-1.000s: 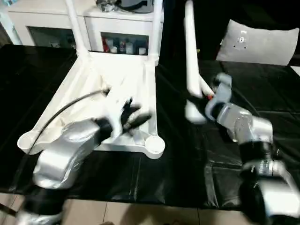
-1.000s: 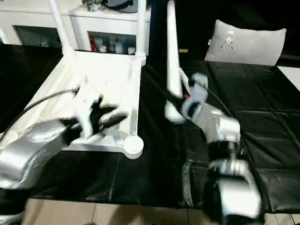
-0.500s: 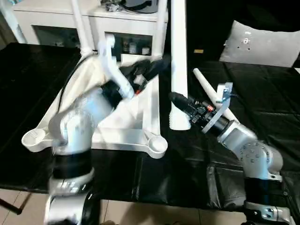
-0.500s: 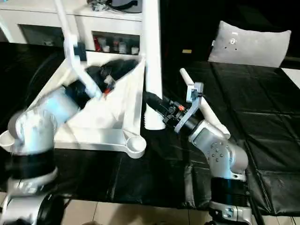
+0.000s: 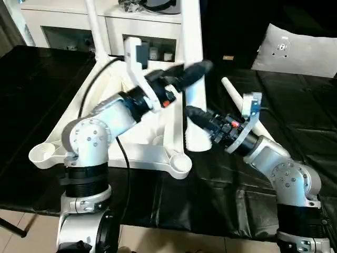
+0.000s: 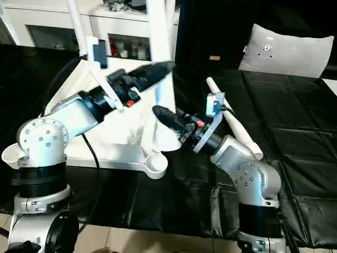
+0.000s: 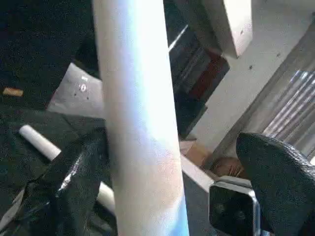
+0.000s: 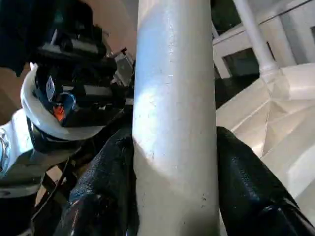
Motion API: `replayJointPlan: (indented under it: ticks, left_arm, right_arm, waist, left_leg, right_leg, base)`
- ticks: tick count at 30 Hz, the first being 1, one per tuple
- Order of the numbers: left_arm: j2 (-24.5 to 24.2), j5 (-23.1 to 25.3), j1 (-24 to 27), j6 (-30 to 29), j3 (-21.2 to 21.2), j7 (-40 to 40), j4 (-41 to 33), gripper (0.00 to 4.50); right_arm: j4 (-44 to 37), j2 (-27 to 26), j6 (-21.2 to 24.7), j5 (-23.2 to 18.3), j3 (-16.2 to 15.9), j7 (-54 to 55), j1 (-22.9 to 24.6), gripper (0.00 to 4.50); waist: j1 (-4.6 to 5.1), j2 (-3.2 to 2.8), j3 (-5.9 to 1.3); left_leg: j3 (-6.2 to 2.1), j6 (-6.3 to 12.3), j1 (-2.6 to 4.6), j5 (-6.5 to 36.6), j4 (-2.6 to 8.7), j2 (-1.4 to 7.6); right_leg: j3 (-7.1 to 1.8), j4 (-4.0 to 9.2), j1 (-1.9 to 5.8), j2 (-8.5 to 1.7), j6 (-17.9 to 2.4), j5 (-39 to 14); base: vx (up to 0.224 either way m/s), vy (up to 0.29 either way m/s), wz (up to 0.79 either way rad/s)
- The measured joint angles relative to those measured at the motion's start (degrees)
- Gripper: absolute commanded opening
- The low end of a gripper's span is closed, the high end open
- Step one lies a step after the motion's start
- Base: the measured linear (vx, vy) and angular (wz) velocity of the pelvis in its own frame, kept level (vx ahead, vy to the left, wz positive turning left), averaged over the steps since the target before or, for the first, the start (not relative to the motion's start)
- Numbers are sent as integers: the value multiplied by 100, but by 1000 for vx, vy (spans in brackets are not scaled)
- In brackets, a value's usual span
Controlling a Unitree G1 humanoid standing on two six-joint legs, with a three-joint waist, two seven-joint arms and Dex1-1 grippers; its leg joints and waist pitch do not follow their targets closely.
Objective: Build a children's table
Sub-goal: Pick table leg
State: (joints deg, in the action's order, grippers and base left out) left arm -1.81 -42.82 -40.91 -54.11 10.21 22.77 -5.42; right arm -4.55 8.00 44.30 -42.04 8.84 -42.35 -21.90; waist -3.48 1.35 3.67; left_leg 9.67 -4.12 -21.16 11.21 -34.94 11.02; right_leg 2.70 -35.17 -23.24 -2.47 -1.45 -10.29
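Observation:
The white tabletop (image 5: pixel 131 154) lies upside down on the black table, with round sockets at its near corners (image 5: pixel 179 164). One leg (image 5: pixel 93 26) stands in the far left socket. My right gripper (image 5: pixel 201 119) is shut on the lower part of another leg (image 5: pixel 192 95), which stands upright by the tabletop's right rim. In the right wrist view both fingers (image 8: pixel 108 172) press its sides. Higher on that leg my left gripper (image 5: pixel 197 71) is open, its fingers (image 7: pixel 275 177) set wide on either side. A third leg (image 5: pixel 234 94) lies on the table behind my right arm.
A grey-white pillow-like bag (image 5: pixel 300 50) rests at the back right. A white cabinet (image 5: pixel 68 21) with small bottles on a shelf stands behind the table. The black table cover (image 5: pixel 31 84) ends at the front edge above a tiled floor.
My left arm has swung up from the tabletop to the upright leg, and its fingers have spread wide around it. My right gripper has brought the leg closer to the tabletop's right rim.

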Motion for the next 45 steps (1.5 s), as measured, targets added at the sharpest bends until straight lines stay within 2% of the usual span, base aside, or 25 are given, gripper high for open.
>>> replayJointPlan:
  ticks: [3,6,9,11,14,19,21,24,31,35,45]
  left_arm:
    - [-18,151,10,48,-134,-103,1,450]
    - [116,405,16,337,-220,-381,34,450]
    - [307,667,16,620,-268,-704,63,417]
    - [420,786,16,731,-282,-890,79,414]
    - [536,934,18,854,-309,-1167,81,378]
    - [684,1444,108,1271,-482,-1599,215,346]
    - [683,1645,138,1360,-592,-1718,246,333]
    - [723,1811,166,1475,-675,-1866,248,314]
    - [930,1896,212,1638,-662,-2123,248,249]
    - [947,1876,219,1668,-648,-2151,248,215]
    - [960,1691,228,1681,-576,-2185,253,194]
  right_arm:
    - [-69,5,-429,459,-236,131,62,191]
    - [-69,4,-1178,1222,-605,488,62,191]
    - [45,-125,-1979,1965,-937,913,60,191]
    - [123,-191,-2309,2248,-1071,1094,60,191]
    - [282,-208,-2846,2774,-1337,1374,61,191]
    - [768,-114,-3971,4096,-1903,2293,61,191]
    - [956,-116,-4284,4473,-2022,2588,73,191]
    - [1068,-72,-4515,4929,-2104,2965,73,191]
    - [1465,-58,-4946,5294,-2130,3380,25,191]
    - [1540,-101,-5036,5296,-2130,3398,24,191]
    - [1725,-154,-5243,5320,-2133,3500,-25,191]
  waist:
    - [2,0,0]
    - [13,0,0]
    - [25,0,0]
    - [33,0,0]
    - [45,0,0]
    - [57,2,1]
    - [77,3,2]
    - [114,4,2]
    - [187,4,2]
    - [182,4,2]
    - [174,4,2]
  left_leg:
    - [0,-1,1,0,2,0]
    - [0,-2,0,-1,2,0]
    - [0,-2,0,0,2,0]
    - [0,-2,-2,0,4,0]
    - [0,0,-3,1,5,0]
    - [0,1,-6,2,6,-1]
    - [0,2,-8,3,6,-2]
    - [0,3,-9,3,7,-3]
    - [0,5,-10,4,6,-3]
    - [0,6,-9,4,5,-2]
    - [1,7,-10,5,2,-3]
  right_leg:
    - [1,-1,0,0,4,-1]
    - [0,4,0,0,34,-12]
    - [0,6,0,0,38,-13]
    - [-1,7,-1,0,37,-13]
    - [-1,8,-1,0,24,-5]
    - [-1,12,-1,0,25,-5]
    - [-2,13,-3,0,28,-4]
    - [-2,14,-3,0,30,-2]
    - [-3,13,-3,2,31,0]
    - [-4,13,-3,2,31,1]
    - [-4,13,-3,1,26,7]
  base:
    - [0,0,0]
    - [0,0,0]
    - [0,0,0]
    - [0,0,0]
    - [0,0,0]
    - [0,0,0]
    - [0,0,0]
    - [0,0,0]
    - [0,0,0]
    - [0,0,0]
    - [0,0,0]
